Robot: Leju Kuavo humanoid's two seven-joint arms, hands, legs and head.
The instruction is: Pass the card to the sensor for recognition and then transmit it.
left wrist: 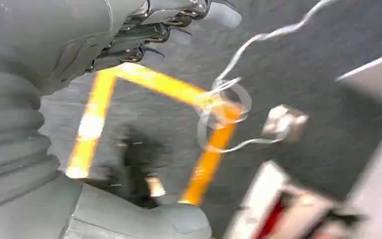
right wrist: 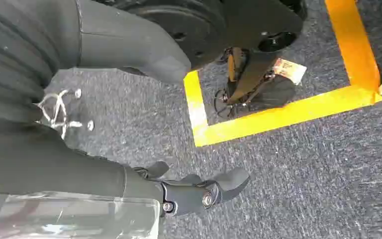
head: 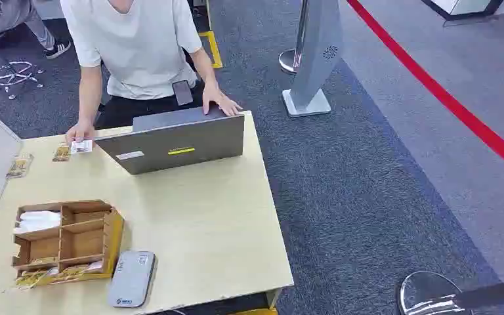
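Pale wood table (head: 190,216) carries a grey sensor (head: 132,279) at 6 o'clock and a card (head: 81,146) under a person's hand (head: 79,133) at 11 o'clock, while the left hand (left wrist: 144,35) and right hand (right wrist: 179,191) hang empty, fingers loosely apart, above the carpet.

On the tabletop (head: 190,216), a laptop (head: 174,139) is sitting at twelve o'clock, a compartmented box (head: 65,241) at eight, and a flat device (head: 132,278) just beside it toward six. A card (head: 81,146) is lying at eleven (under a person's hand (head: 79,133)).
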